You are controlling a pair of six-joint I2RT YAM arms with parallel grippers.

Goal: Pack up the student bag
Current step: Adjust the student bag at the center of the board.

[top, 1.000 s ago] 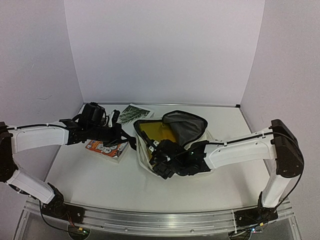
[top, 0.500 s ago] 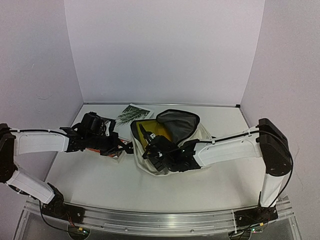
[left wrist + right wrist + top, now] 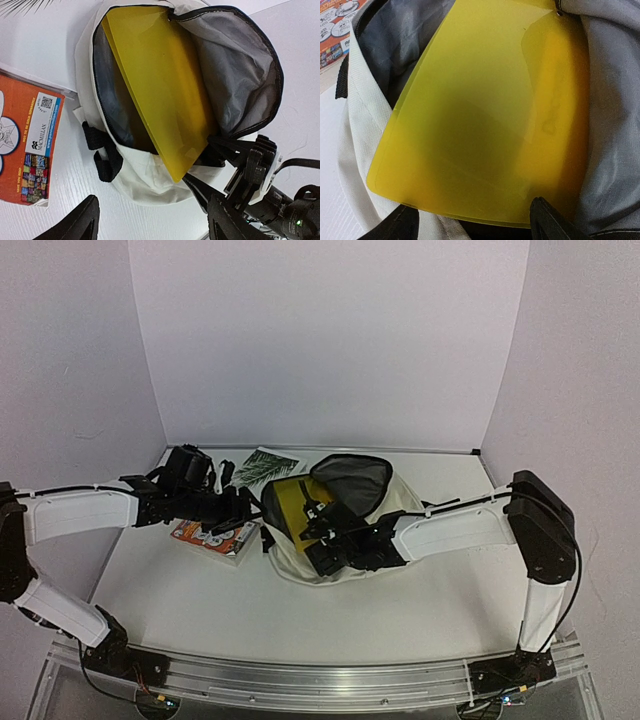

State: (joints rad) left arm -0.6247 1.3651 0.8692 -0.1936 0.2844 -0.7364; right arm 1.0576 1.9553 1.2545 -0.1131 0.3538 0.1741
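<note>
**Inspector:** Location of the student bag point(image 3: 295, 562)?

**Assistant:** Mid-table point(image 3: 420, 610), lying flat between the two grippers. Mouth unzipped and gaping, dark grey lining point(image 3: 235, 65) exposed.

**Inspector:** Contents?

**Assistant:** One yellow plastic folder point(image 3: 160, 85), partly inside, with a rounded corner projecting over the rim of the opening.

**Inspector:** State of the left gripper point(image 3: 152, 212)?

**Assistant:** Released. Fingers spread wide, nothing clamped between them. Poised just beside the bag, on the side with the black strap point(image 3: 102, 155). No contact visible.

**Inspector:** And the right gripper point(image 3: 470, 217)?

**Assistant:** Likewise spread. Placed at the folder's projecting edge, one finger to either side, with no pinch on the sheet. Contact with the folder: cannot tell.

**Inspector:** Other items noted?

**Assistant:** Flat on the table, an orange book point(image 3: 25, 145), just beside the bag on the left arm's side and partly covered by that arm in the overhead view. Further back, a leaf-print sheet point(image 3: 265, 468), near the bag's far-left edge.
</note>
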